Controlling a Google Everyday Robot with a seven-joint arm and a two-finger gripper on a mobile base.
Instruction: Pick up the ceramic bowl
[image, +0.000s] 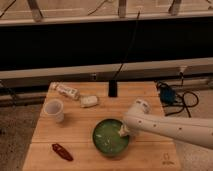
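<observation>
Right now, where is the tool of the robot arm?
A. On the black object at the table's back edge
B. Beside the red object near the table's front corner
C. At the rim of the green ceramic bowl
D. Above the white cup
C: the tool is at the rim of the green ceramic bowl, on the side where the arm reaches in, well apart from the white cup.

Wooden slat table (75, 131), pale, fills the lower centre of the frame. On it:
- ceramic bowl (109, 138), green, lower centre
- translucent white cup (54, 110), upright, left side
- dark red object (62, 151), lower left, near the front edge
- white packet (67, 91), upper left
- small white lump (89, 101) just beside it
- black block (113, 89) at the back edge

Gripper (122, 131) sits at the bowl's right rim.
</observation>
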